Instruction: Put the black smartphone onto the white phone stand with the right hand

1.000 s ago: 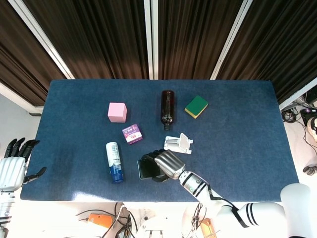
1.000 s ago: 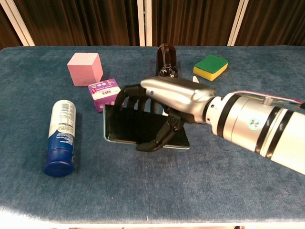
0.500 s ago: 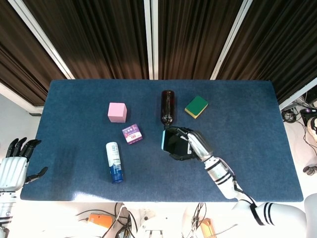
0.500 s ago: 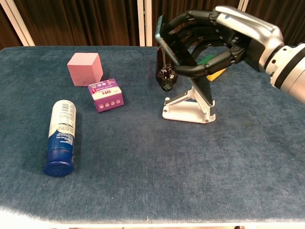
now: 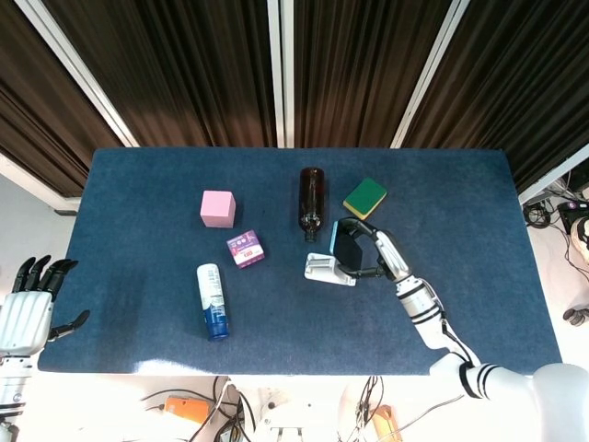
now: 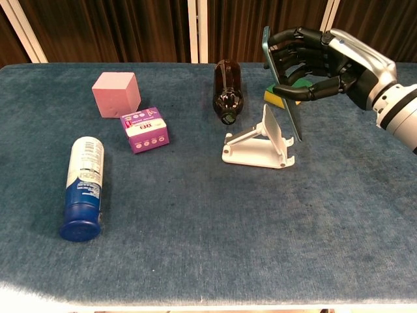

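Observation:
My right hand point(image 6: 322, 62) point(image 5: 375, 253) grips the black smartphone point(image 6: 281, 81) point(image 5: 346, 246), tilted nearly upright in the air. The phone hangs just above and to the right of the white phone stand point(image 6: 258, 145) point(image 5: 329, 269), its lower end close to the stand's backrest without clearly touching it. The stand sits on the blue table with nothing on it. My left hand point(image 5: 26, 308) hangs open off the table's left edge, holding nothing.
A brown bottle point(image 6: 227, 90) lies just behind the stand, and a green-and-yellow sponge point(image 5: 365, 197) sits behind my right hand. To the left are a purple box point(image 6: 145, 129), a pink cube point(image 6: 116, 93) and a white-and-blue spray can point(image 6: 83, 187).
My right hand lifted the smartphone off the table at the front, carried it back over the stand, and now holds it slightly right of the stand. The left hand stayed put.

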Controlling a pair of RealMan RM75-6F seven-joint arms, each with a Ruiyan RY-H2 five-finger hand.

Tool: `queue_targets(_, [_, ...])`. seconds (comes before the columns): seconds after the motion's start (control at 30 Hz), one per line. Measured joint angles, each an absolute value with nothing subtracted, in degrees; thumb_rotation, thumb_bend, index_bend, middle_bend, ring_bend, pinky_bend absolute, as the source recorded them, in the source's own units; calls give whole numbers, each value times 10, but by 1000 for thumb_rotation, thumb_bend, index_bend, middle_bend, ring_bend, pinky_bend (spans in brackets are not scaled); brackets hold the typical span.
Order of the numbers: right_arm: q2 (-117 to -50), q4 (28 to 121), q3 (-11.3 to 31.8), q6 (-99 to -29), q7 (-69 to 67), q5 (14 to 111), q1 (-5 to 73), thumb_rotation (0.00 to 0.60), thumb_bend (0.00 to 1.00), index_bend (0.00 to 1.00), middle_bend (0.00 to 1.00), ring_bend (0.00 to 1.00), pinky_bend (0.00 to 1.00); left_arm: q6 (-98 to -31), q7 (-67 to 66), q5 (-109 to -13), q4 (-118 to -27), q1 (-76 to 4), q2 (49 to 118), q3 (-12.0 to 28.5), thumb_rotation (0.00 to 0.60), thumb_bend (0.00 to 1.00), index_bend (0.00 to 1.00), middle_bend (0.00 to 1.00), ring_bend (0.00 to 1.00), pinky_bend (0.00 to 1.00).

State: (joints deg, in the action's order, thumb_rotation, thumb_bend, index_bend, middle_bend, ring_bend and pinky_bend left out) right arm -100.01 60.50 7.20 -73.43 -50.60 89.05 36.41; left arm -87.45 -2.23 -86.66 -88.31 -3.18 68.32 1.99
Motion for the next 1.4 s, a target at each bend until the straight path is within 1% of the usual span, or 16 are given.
queue_targets(0.1, [-1023, 567, 67, -742, -534, 902, 366, 600, 463, 555, 448, 327, 416, -872, -24, -866, -885, -33, 682, 20, 600, 113, 169, 162, 62, 0])
queue_targets(0.23, [-1045, 529, 61, -756, -570, 915, 369, 600, 435, 542, 433, 314, 401, -872, -25, -865, -887, -33, 680, 20, 600, 113, 169, 162, 62, 0])
queue_targets(0.5, [-1079, 469, 52, -772, -597, 932, 378, 600, 431, 521, 424, 302, 380, -870, -26, -864, -887, -34, 682, 20, 600, 114, 168, 162, 62, 0])
queue_targets(0.67, [-1093, 452, 50, -777, -608, 932, 380, 600, 405, 480, 424, 279, 350, -869, -23, -863, -886, -33, 682, 20, 600, 113, 169, 162, 62, 0])
queue_targets(0.93, [-1102, 432, 50, -775, -621, 925, 378, 600, 398, 437, 406, 250, 313, -868, -21, -863, -883, -35, 684, 20, 600, 113, 169, 162, 62, 0])
queue_targets(1.17, [-1106, 423, 49, -772, -631, 921, 377, 600, 318, 353, 361, 209, 273, -867, -23, -862, -884, -35, 683, 20, 600, 114, 169, 162, 62, 0])
queue_targets(1.4, [-1105, 423, 46, -766, -639, 918, 375, 600, 282, 307, 324, 173, 246, -865, -24, -862, -885, -37, 684, 21, 600, 113, 169, 162, 62, 0])
